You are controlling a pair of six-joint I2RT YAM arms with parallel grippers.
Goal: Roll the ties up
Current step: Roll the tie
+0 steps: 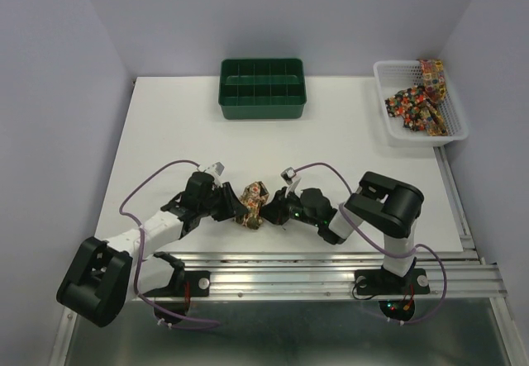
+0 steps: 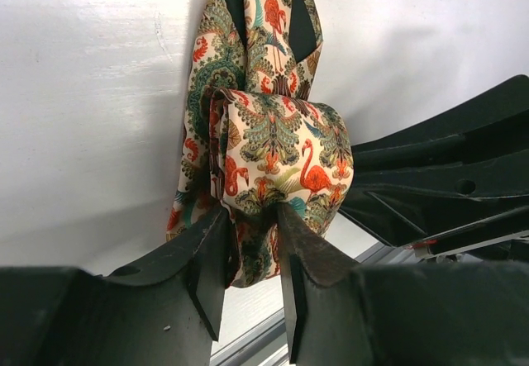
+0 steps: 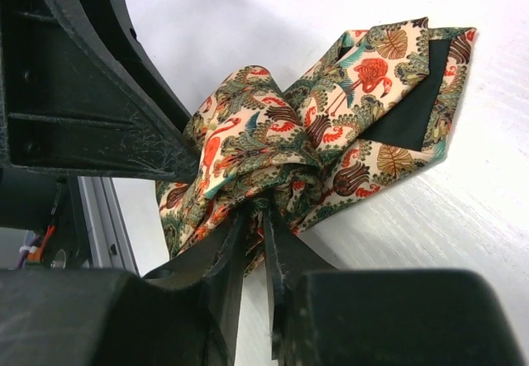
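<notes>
One tie (image 1: pixel 252 205) lies on the white table (image 1: pixel 165 135), near the front edge and about midway across, bunched between the two grippers. It is loosely rolled: one rounded coil of cream fabric printed with flamingos and green and red feather shapes, with a flatter, pointed length showing black lining trailing away from it toward the far side. The left gripper (image 1: pixel 235 204) comes at it from the left and the right gripper (image 1: pixel 269 209) from the right, so the two meet at the bundle. In the left wrist view, the left gripper (image 2: pixel 252 213) has its two fingers (image 2: pixel 211 254) a little apart with the lower fold of the tie (image 2: pixel 281 143) between them, touching both. I cannot tell whether they are squeezing it. In the right wrist view, the right gripper (image 3: pixel 254 217) has its two fingers (image 3: pixel 281 254) drawn almost together, pinching a gathered fold of the tie (image 3: pixel 331 126). At the far side stands one green compartment tray (image 1: pixel 263 110) with two rows of cells, centred. At the far right is one white mesh basket (image 1: pixel 382 93) holding a heap of more ties (image 1: pixel 417 102). At least two prints show in the heap, but the number of ties cannot be told.
</notes>
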